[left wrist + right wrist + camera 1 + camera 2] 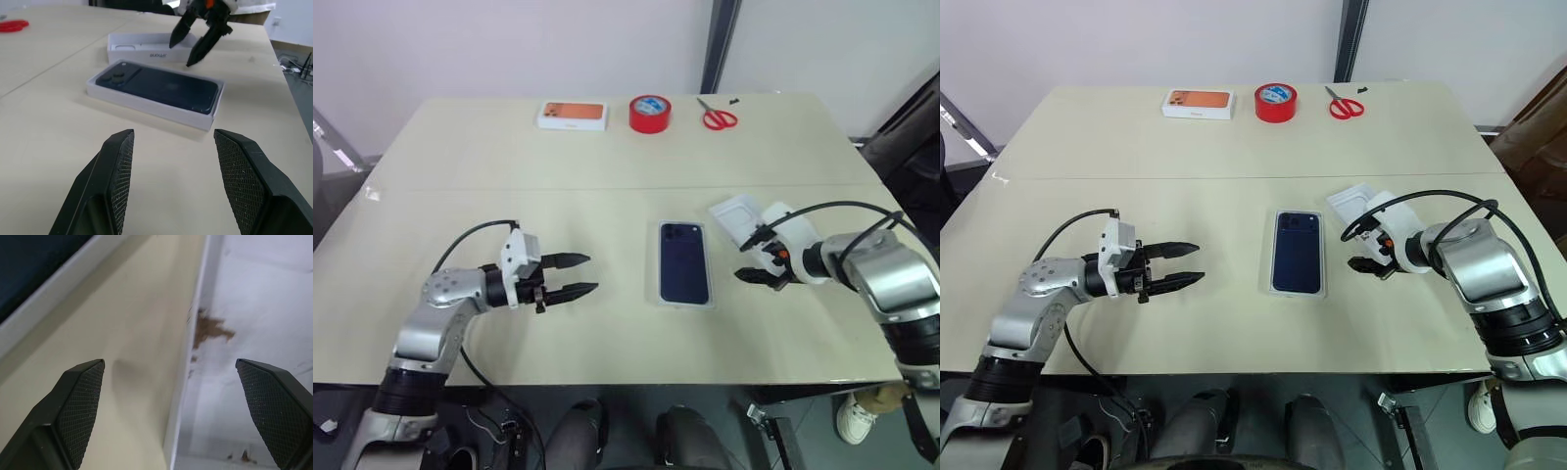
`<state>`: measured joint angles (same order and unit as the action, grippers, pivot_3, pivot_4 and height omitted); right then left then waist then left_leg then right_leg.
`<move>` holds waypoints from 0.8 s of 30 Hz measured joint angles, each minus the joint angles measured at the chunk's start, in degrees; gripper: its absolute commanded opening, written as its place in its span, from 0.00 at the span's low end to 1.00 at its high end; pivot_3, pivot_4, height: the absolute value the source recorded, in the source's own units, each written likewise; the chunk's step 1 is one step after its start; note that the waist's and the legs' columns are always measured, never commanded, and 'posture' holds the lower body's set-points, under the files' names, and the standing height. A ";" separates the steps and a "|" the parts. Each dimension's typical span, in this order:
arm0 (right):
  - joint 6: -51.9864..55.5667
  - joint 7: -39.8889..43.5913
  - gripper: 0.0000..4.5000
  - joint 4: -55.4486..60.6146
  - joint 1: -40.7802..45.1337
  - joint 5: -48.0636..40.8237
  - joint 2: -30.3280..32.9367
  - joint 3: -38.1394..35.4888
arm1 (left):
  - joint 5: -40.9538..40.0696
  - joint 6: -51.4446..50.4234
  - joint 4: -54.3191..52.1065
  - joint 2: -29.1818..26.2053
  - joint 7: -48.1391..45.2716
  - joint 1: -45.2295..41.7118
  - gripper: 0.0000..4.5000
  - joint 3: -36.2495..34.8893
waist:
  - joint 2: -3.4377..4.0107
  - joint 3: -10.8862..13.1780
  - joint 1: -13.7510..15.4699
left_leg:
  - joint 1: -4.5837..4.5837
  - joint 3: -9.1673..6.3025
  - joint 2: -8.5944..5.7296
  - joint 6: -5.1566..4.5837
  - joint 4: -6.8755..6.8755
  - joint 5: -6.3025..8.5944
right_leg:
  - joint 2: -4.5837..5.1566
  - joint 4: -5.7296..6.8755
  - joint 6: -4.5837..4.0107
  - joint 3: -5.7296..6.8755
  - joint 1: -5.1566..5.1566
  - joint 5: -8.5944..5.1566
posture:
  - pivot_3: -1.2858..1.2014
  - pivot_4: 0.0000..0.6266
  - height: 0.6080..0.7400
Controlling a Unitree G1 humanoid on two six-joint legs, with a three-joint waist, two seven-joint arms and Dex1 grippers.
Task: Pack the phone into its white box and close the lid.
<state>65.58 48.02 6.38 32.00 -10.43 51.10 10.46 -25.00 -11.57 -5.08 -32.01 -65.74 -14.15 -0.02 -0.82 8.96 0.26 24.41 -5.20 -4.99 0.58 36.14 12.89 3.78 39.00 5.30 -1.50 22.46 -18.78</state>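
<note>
phone: lies back up inside the white box, camera cluster toward the tabletop's far edge; it sits near the middle of the tabletop's near half, a little toward the right edge.
white box: shallow tray whose rim shows as a thin white border around the phone; flat on the tabletop, long sides running from the near edge toward the far edge.
lid: open side up, flat on the tabletop just right of the box and a little farther back; a brownish mark shows on its white inside.
right gripper: jaws spread wide, empty, tilted downward over the lid's near edge, one finger over the lid, the other over bare tabletop beside the box.
left gripper: jaws apart, empty, held level and pointing toward the box from the left, well apart from it.
far edge of the tabletop: white box with an orange picture, red tape roll and red-handled scissors in a row.
</note>
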 measured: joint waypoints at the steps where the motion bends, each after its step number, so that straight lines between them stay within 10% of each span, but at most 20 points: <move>1: 0.14 0.43 1.00 -0.22 0.27 -0.09 0.00 0.66 | 0.25 0.21 -0.07 0.56 0.70 0.27 0.61 0.31 | 0.00 0.00 -0.01 | 0.00 0.00 0.00 0.00 0.00 0.00 | 0.00 0.00 0.00 0.00 0.01 0.00 | 0.52 0.24 0.95; 11: -0.03 -2.56 0.01 -4.58 2.06 0.66 -1.15 0.47 | 0.80 1.23 -1.15 2.47 5.26 3.09 0.62 1.01 | -0.01 -0.01 0.04 | -0.02 0.00 0.00 0.00 0.04 0.00 | -0.01 0.00 0.00 0.01 -0.05 0.00 | 0.52 0.24 0.95; 24: -5.71 -7.47 0.01 -7.26 5.76 -1.52 -10.30 -5.93 | 0.61 -0.14 1.36 1.55 7.52 -1.34 0.62 -0.05 | 0.04 0.03 -0.65 | 0.00 0.02 0.00 0.00 -0.01 0.00 | -0.04 0.04 0.01 0.00 0.03 0.00 | 0.52 0.24 0.95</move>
<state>59.88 40.55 -0.88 37.76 -11.96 40.80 4.53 -24.39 -11.72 -3.71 -30.46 -58.21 -15.49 -0.07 -0.78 8.99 -0.38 24.40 -5.19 -4.99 0.58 36.13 12.89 3.74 39.03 5.31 -1.50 22.49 -18.77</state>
